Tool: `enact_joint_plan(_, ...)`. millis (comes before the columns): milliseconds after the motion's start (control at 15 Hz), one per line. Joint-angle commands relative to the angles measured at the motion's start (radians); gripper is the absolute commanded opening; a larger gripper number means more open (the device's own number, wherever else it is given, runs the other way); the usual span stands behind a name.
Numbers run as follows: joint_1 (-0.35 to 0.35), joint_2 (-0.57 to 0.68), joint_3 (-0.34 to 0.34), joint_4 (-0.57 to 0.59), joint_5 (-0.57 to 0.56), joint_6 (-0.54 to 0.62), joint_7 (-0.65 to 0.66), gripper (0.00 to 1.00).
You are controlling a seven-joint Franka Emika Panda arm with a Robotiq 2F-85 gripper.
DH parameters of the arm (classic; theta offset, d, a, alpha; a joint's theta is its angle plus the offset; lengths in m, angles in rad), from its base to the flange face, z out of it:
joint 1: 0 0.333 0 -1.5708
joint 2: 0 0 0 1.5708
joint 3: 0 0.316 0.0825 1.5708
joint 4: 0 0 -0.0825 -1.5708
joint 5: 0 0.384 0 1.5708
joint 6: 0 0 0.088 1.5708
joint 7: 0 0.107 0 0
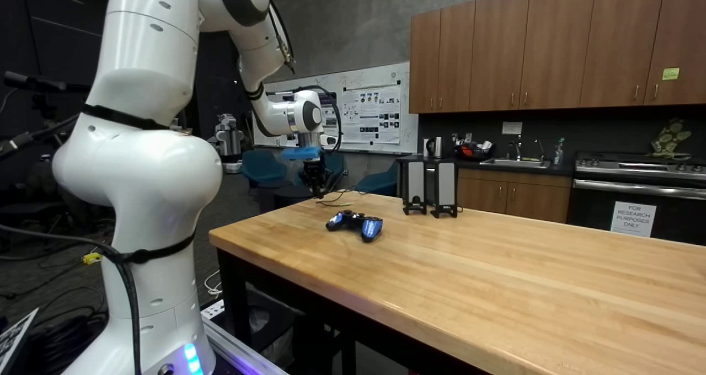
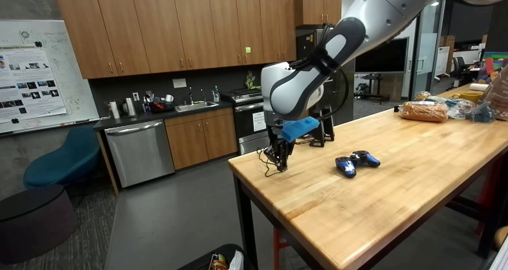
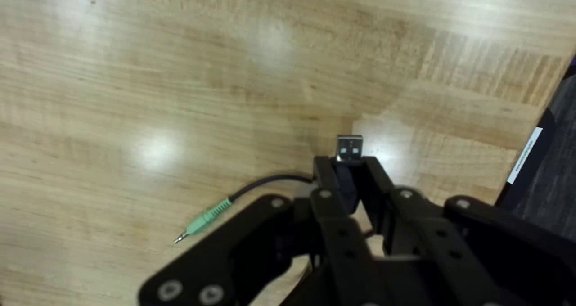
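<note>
My gripper [image 3: 347, 167] is shut on a USB plug [image 3: 349, 148], whose metal end sticks out past the fingertips in the wrist view. To its left, a thin black cable [image 3: 270, 178] ends in a green audio jack [image 3: 208, 217] lying over the wooden tabletop. In both exterior views the gripper [image 1: 318, 190] [image 2: 281, 164] points down, low at one end of the table [image 1: 441, 264]; whether it touches the wood I cannot tell. The plug itself is too small to make out there. A blue and black game controller [image 1: 356, 224] [image 2: 357, 162] lies nearby on the table.
Two grey-faced speakers [image 1: 415, 185] stand on the table past the controller, partly behind the arm in an exterior view. Bagged bread [image 2: 424, 112] and other bags sit at the far end. The table's edge [image 3: 546, 103] runs along the right of the wrist view.
</note>
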Motion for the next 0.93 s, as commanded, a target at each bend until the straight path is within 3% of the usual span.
enact_joint_plan(0, 0.001, -0.165, 0.009, -0.184, -0.019, 0.050, 0.016, 0.05)
enact_joint_plan(867, -0.020, -0.652, 0.108, -0.639, 0.002, 0.059, 0.089, 0.05)
